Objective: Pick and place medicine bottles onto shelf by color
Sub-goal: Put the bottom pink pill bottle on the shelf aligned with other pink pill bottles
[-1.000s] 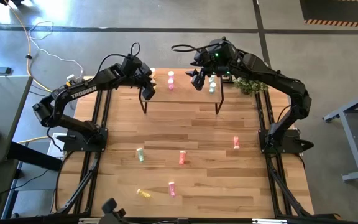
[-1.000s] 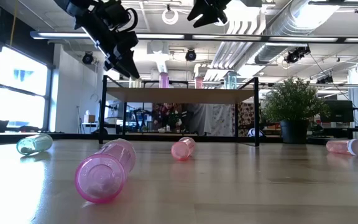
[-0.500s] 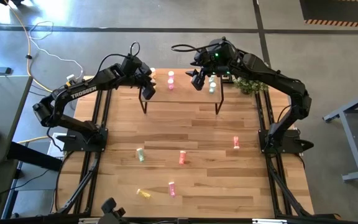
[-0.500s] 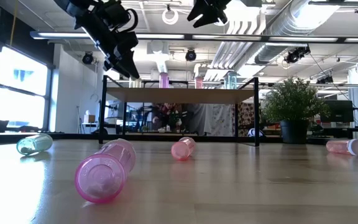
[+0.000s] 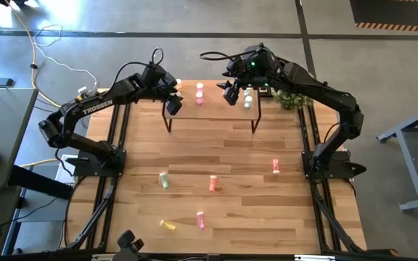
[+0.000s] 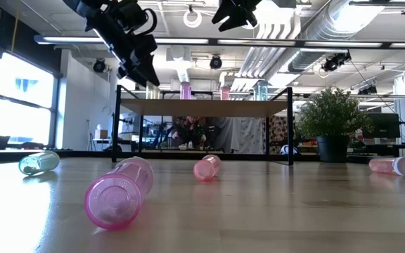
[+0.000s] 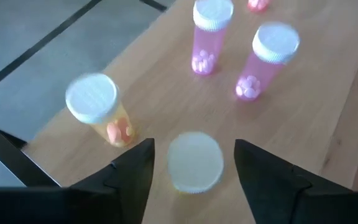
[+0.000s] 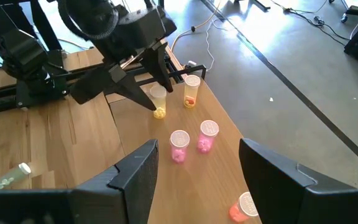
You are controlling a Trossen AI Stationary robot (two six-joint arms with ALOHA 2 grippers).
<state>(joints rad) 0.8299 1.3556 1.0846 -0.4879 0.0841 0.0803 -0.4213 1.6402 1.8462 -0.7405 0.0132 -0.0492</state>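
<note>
The yellow bottle (image 7: 194, 163), a smooth translucent cylinder with a white cap, stands on the pale wood shelf (image 5: 212, 109) beside another yellow, clear of our left hand's (image 5: 171, 106) spread fingers, so we judge it placed, while our right hand (image 5: 231, 94) hovers open above the shelf.

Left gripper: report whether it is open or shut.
Open. The left gripper straddles an upright yellow bottle on the shelf, gaps showing on both sides.
</note>
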